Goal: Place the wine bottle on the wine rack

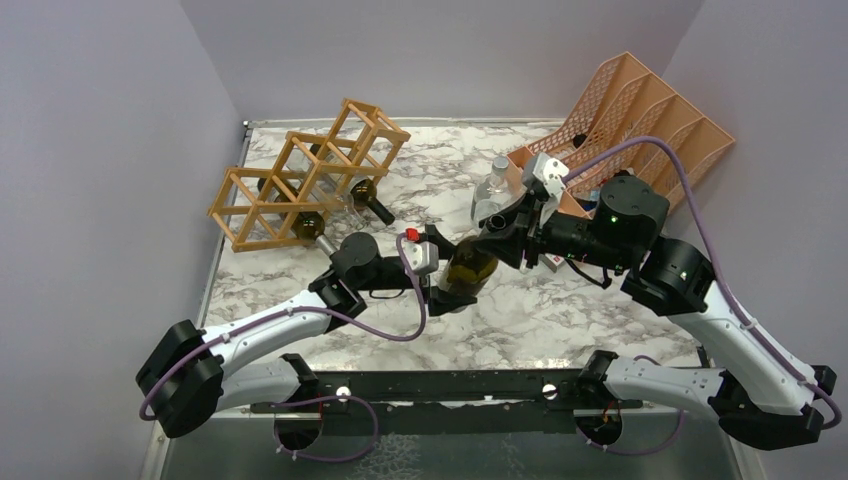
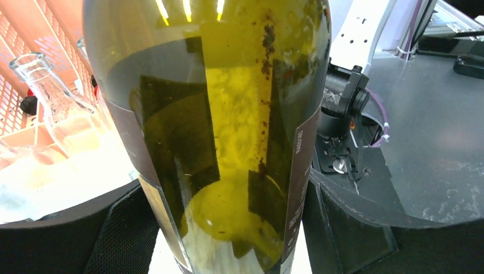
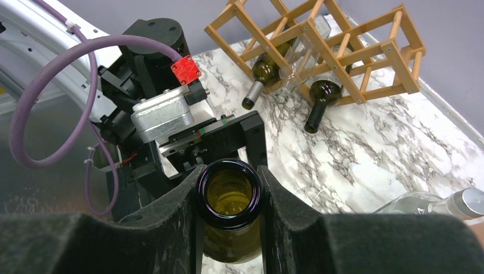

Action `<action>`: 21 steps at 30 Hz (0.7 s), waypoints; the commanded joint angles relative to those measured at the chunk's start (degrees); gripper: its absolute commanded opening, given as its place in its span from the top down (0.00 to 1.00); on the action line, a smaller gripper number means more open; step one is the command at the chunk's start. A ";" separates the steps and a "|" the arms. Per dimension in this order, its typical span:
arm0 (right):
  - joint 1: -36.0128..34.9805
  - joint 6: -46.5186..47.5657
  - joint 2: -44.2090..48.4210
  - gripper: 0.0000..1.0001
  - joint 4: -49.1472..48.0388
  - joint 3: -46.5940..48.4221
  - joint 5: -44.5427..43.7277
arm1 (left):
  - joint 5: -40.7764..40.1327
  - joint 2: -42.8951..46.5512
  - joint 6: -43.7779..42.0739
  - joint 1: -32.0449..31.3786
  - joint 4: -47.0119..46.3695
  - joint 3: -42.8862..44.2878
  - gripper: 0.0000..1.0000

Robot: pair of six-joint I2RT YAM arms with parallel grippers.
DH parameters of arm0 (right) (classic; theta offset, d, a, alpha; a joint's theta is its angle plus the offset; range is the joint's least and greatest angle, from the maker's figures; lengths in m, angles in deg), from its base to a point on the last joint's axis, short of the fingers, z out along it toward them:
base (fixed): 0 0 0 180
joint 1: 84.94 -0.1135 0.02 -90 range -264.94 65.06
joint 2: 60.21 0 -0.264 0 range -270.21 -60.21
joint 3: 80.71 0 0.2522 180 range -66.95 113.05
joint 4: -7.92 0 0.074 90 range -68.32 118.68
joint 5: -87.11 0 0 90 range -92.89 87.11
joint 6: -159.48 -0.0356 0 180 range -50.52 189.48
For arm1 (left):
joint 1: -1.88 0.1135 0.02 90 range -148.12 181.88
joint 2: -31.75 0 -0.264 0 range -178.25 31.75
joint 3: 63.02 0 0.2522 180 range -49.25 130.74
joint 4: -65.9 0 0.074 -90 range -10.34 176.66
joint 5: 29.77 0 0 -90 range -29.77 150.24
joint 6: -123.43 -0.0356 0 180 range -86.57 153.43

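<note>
The wine bottle [image 1: 470, 268] is dark olive-green and open-mouthed. It hangs tilted above the marble table between both arms. My right gripper [image 1: 497, 232] is shut on its neck; in the right wrist view the pads [image 3: 188, 217] press both sides of the mouth [image 3: 229, 168]. My left gripper [image 1: 450, 290] spans the lower body, and in the left wrist view the bottle [image 2: 228, 114] fills the frame with a finger [image 2: 85, 234] against each side. The tan wooden wine rack [image 1: 300, 175] stands at the back left, apart from both grippers. It also shows in the right wrist view [image 3: 365, 51].
The rack holds two dark bottles [image 3: 265, 71] [image 3: 322, 94] and a clear one, necks poking out. A salmon-orange file organiser [image 1: 640, 110] stands at the back right, with clear glass bottles [image 1: 495, 190] in front of it. Grey walls close in on both sides.
</note>
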 commanded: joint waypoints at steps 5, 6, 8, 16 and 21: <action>-0.14 -3.61 2.42 0.99 -7.60 1.90 1.71 | -4.18 -0.32 -2.50 -0.14 -4.18 -0.39 0.48; -0.11 -3.91 2.50 0.99 -7.10 1.96 1.45 | -4.76 -0.53 -3.19 -0.14 -4.20 -0.09 0.54; -0.13 -4.33 2.52 0.99 -5.99 2.14 0.76 | -5.30 -0.95 -5.36 -0.14 -4.31 0.67 0.72; -0.10 -6.73 3.21 0.31 1.09 4.76 -7.61 | -12.43 -1.76 -22.86 -0.14 -4.26 4.18 1.00; -0.13 -8.34 4.61 0.23 4.27 6.69 -16.87 | -17.10 -3.44 -35.22 -0.14 -4.15 6.25 1.00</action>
